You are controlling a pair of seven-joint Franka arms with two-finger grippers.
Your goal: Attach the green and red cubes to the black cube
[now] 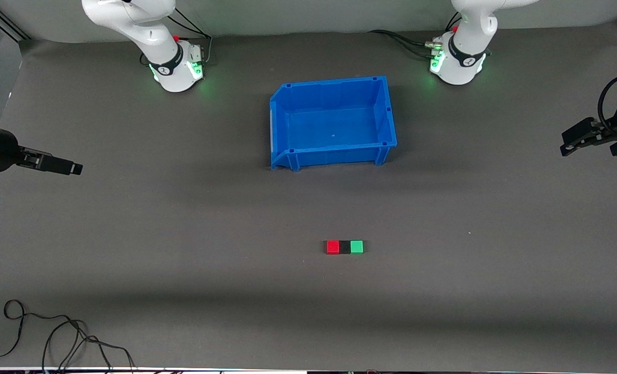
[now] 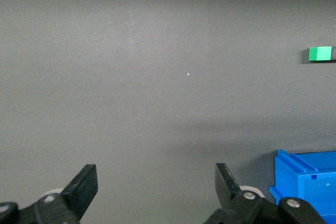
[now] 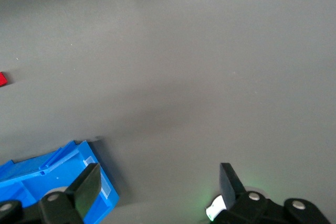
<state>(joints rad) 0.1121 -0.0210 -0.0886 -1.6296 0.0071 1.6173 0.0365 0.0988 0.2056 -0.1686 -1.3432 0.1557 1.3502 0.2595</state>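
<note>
1. The black cube [image 1: 345, 247] is hard to make out: it is barely darker than the grey worktop [image 1: 184, 249] and shows only as a dark gap between the red cube [image 1: 333, 247] and the green cube [image 1: 357, 246].
2. The three cubes sit in a row, touching, on the worktop nearer to the front camera than the blue bin [image 1: 386, 111]. The red one is toward the right arm's end and the green one toward the left arm's end.
3. In the left wrist view the green cube [image 2: 320, 53] lies at the picture's edge, and the black and red cubes are cut off. The bin [image 2: 307, 182] shows only as a corner.
4. In the right wrist view just a sliver of the red cube [image 3: 2, 79] is visible, and the bin [image 3: 58, 174] is partly cropped.
5. The left gripper [image 1: 573, 141] hangs over the worktop at the left arm's end, well apart from the cubes, its arm mostly out of frame. Its fingers [image 2: 84, 187] are spread and hold nothing.
6. The right gripper [image 1: 62, 166] hangs over the right arm's end, also partly cropped. Its fingers [image 3: 89, 184] are spread and hold nothing.
7. A loose black cable [image 1: 54, 332] lies on the worktop's near corner, running off the frame.
8. No writing can be read anywhere; a mark on the arm bases is too small to tell.
</note>
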